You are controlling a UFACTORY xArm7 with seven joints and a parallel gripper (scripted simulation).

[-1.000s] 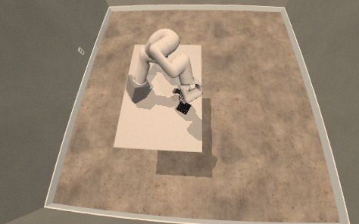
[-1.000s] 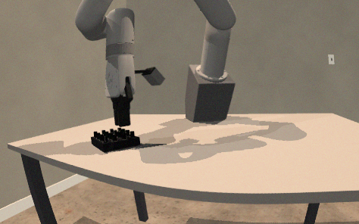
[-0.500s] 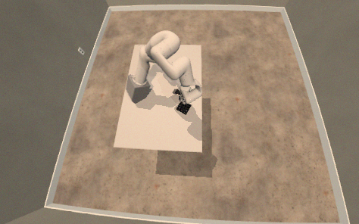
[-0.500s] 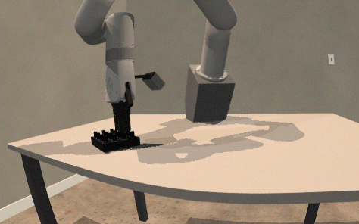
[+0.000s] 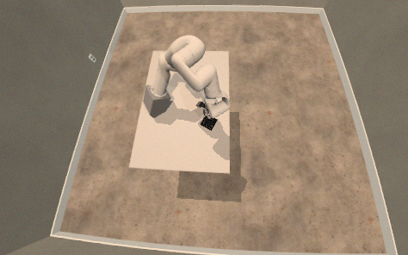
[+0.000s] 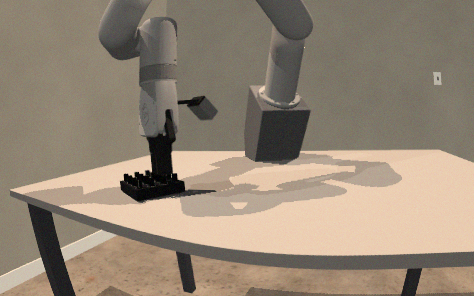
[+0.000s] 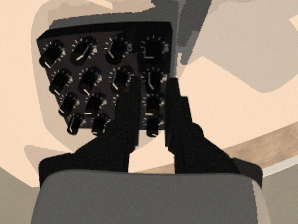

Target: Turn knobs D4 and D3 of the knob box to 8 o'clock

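We see a small black knob box [image 6: 152,186] standing on a pale table [image 6: 354,210], close to one table edge and well away from the arm's grey base block [image 6: 276,125]. The white arm [image 6: 158,75] reaches straight down over the knob box, and its dark gripper [image 6: 162,172] has its fingertips down among the knobs at the side of the box nearer the base block.

From the wrist camera, we look past the two black fingers onto the knob box [image 7: 87,63] and its grid of dark knobs. The fingers stand narrowly apart, one either side of a knob [image 7: 152,104] in the column at the right of that view. They are partly closed, and we cannot tell whether they actually touch that knob. The printed names are too small to read.
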